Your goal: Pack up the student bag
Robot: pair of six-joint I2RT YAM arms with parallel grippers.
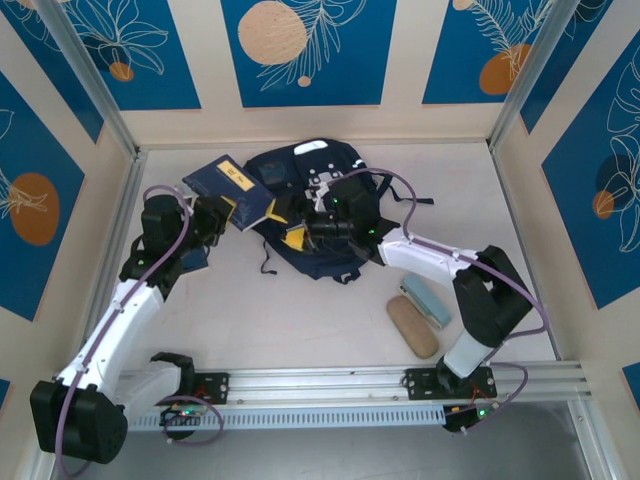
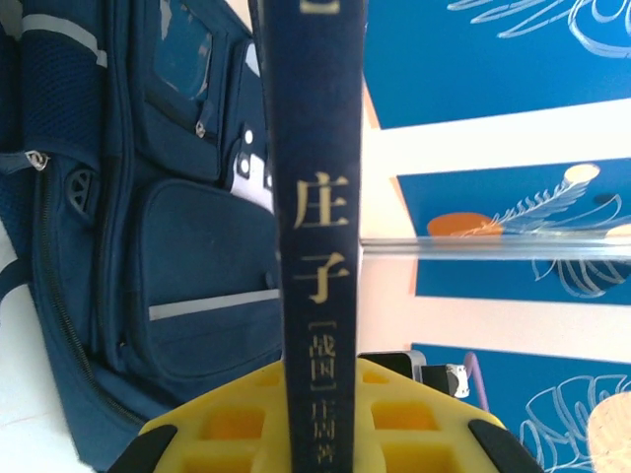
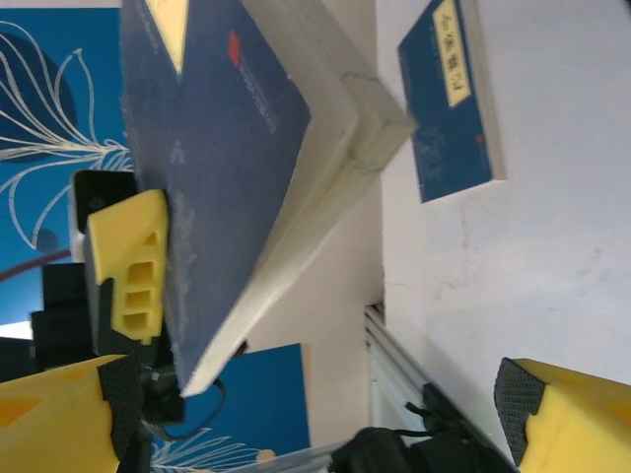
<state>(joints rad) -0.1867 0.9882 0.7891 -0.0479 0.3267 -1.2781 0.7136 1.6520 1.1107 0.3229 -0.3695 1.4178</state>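
The student bag [image 1: 300, 170] is lying flat on the tabletop [image 1: 250, 310], at the middle toward the back wall. Its front pockets are facing up and the right arm is reaching in over it. The left claw [image 2: 320, 434] is clamping a thick navy book [image 2: 320, 246] by its covers. The spine with its gold lettering is facing the wrist camera, and the book is sticking out past the fingertips beside the bag. Gripping it at one end like this is probably leaving the far end free to slide into an opening. The right claw [image 3: 315, 404] is hovering over the near part of the bag with its jaws wide apart, gripping nothing. It is facing the held book from close by, which suggests it is standing ready either to steady the book or to pull the bag's mouth wider. Whether the main compartment is unzipped cannot be told. A second blue book [image 3: 449, 99] is lying flat on the tabletop to the left of the bag. A tan case [image 1: 412, 327] and a pale teal case [image 1: 427, 300] are sitting side by side near the right arm's base, seemingly within reach for packing.
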